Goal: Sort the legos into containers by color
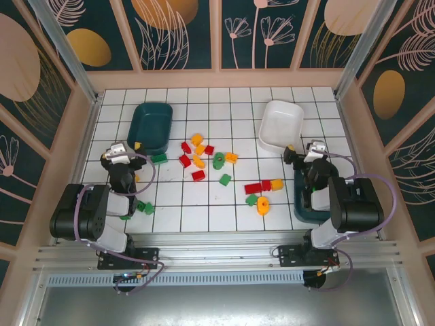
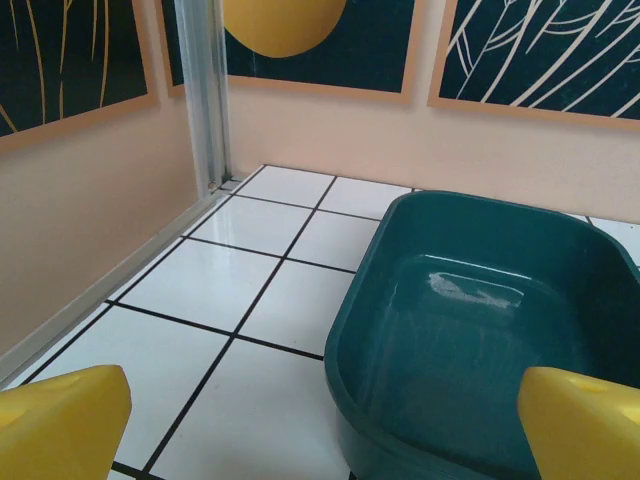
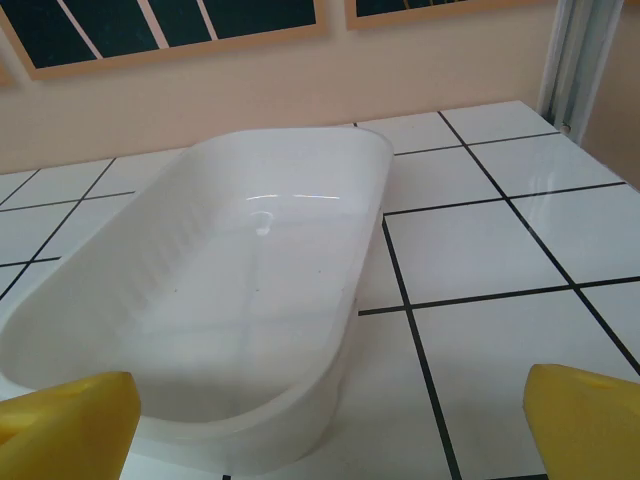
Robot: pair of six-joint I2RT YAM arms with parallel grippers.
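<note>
With nothing held, the left gripper (image 2: 322,425) is spread before a dark teal tub (image 2: 470,320), and the right gripper (image 3: 325,425) is spread before the white tub (image 3: 200,300). The legos (image 1: 198,175) are scattered on the surface (image 1: 204,210) between the arms. One colour should be fixed per tub, and the green brick (image 1: 159,157) near the left gripper is best taken first, squarely from above.

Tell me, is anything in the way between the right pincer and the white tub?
No, nothing visible is in the way. The right pincer is open and points straight at the white tub. The tub's near rim sits right in front of it, with nothing between them.
</note>
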